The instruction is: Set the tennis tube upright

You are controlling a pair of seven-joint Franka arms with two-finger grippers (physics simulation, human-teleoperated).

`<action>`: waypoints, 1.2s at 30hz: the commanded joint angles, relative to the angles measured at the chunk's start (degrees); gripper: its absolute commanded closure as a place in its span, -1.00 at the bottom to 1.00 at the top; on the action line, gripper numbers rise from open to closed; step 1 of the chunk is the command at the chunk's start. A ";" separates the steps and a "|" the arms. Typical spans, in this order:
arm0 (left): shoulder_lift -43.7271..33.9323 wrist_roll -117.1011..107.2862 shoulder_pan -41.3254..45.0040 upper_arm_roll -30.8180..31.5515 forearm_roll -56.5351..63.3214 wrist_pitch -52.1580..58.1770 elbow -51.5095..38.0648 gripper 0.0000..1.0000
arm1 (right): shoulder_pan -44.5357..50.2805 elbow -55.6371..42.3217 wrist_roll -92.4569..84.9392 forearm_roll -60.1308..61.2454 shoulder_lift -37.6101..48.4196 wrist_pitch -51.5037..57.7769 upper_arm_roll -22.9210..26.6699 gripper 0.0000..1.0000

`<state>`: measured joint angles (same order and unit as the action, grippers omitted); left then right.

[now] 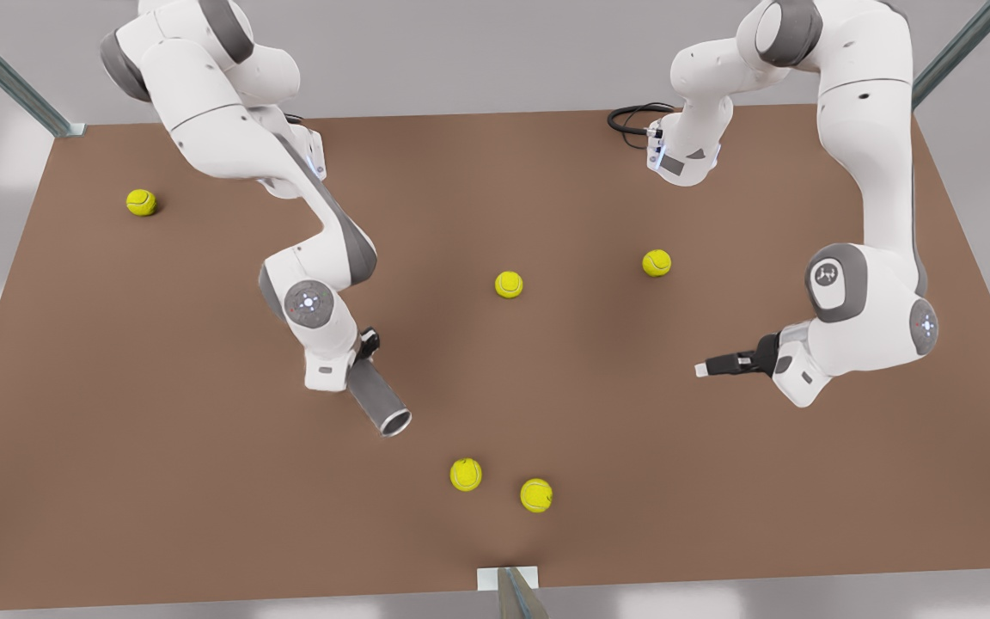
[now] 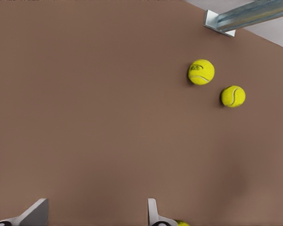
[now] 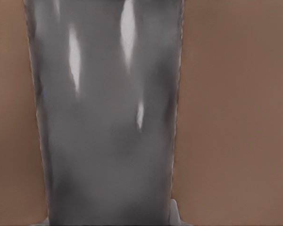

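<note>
Tennis tube (image 1: 379, 397), front view: grey, shiny, hollow, slanting across the brown table (image 1: 160, 387) towards the front view's right, open mouth pointing at the near edge. Far end tucked under the right gripper (image 1: 356, 359), which looks clamped across it. Cannot tell whether the low end touches the table. Two yellow balls (image 1: 466, 474) just beyond the mouth, three more well apart. Left gripper (image 1: 705, 368) near the front view's right, pointing sideways towards the middle, holding nothing, waiting.

Left wrist view: two pale fingertips (image 2: 35, 214) spread wide, bare table between them. Pair of balls (image 2: 201, 71) near a metal bracket (image 2: 219, 22) at the table's edge.

Right wrist view: tube (image 3: 106, 117) close up, streaked with bright highlights, coming nearer the camera towards the top of the picture, table on both sides. Pale finger tip (image 3: 175, 214) pressed against one wall.

Likely light, stiff and thin-walled, smooth enough to slip or spin in a pinch. Best held across the width near one end, as now, firmly but without crushing. Apt to topple once stood up, being tall and narrow; balls nearby could get in the way of the base.
</note>
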<state>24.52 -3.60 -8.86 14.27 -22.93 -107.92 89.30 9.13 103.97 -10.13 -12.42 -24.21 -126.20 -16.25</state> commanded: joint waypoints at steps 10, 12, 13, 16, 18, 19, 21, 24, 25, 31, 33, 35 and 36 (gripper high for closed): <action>0.96 -0.09 0.51 0.05 -3.87 -0.98 -0.09 -1.00 | 13.63 -5.80 -11.05 -7.62 -3.65 -1.41 -0.10 -0.30; 1.23 -0.09 0.51 0.05 -3.87 -0.98 -0.09 -1.00 | 17.06 -9.92 -11.14 -9.56 -7.07 -1.42 -0.02 -0.30; 1.58 0.00 0.51 0.05 -3.87 -0.98 -0.09 -1.00 | 17.85 -11.68 -11.84 -12.27 -8.13 -1.33 -0.10 -0.30; 1.58 0.00 0.51 0.05 -3.87 -0.98 -0.09 -1.00 | 23.56 -17.48 -11.31 -12.55 -13.32 -1.24 0.60 -0.31; 1.67 0.00 0.60 0.05 -3.87 -0.98 -0.09 -1.00 | 24.71 -21.79 -11.31 -15.00 -17.19 -1.41 0.95 -0.31; 2.02 0.00 0.69 0.05 -3.87 -0.98 -0.09 -1.00 | 24.53 -23.28 -11.40 -17.81 -19.29 -1.76 1.04 -0.31; 2.11 0.09 0.60 0.05 -3.87 -0.98 -0.09 -1.00 | 24.27 -24.17 -11.93 -20.02 -22.11 -6.86 2.80 -0.32; 2.46 0.09 0.69 0.14 -3.87 -0.98 -0.09 -1.00 | 24.36 -23.99 -11.93 -20.72 -22.90 -7.83 2.71 -0.32; 2.55 0.09 0.69 0.14 -3.87 -0.98 -0.09 -1.00 | 24.53 -23.20 -11.84 -20.54 -22.46 -7.66 2.18 -0.32; 4.39 0.09 2.80 0.23 -10.38 -2.56 -0.09 -1.00 | 27.70 -19.07 -10.53 -20.28 -22.72 -10.56 2.18 -0.32; 4.92 0.26 2.80 1.19 -11.25 -2.47 0.00 -1.00 | 28.75 -19.16 -9.03 -20.37 -23.69 -11.17 2.80 -0.68; 3.52 0.18 2.45 1.46 -11.34 -1.68 1.66 -1.00 | 28.75 -19.16 -8.76 -20.37 -24.04 -11.17 2.80 -1.00; 1.15 0.18 1.48 2.60 -12.05 -2.12 4.56 -1.00 | 28.75 -19.25 -8.68 -20.37 -24.04 -11.17 2.80 -1.00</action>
<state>24.03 -3.43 -7.41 16.86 -33.68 -110.42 96.05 37.86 84.80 -18.76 -32.70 -48.26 -137.44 -13.47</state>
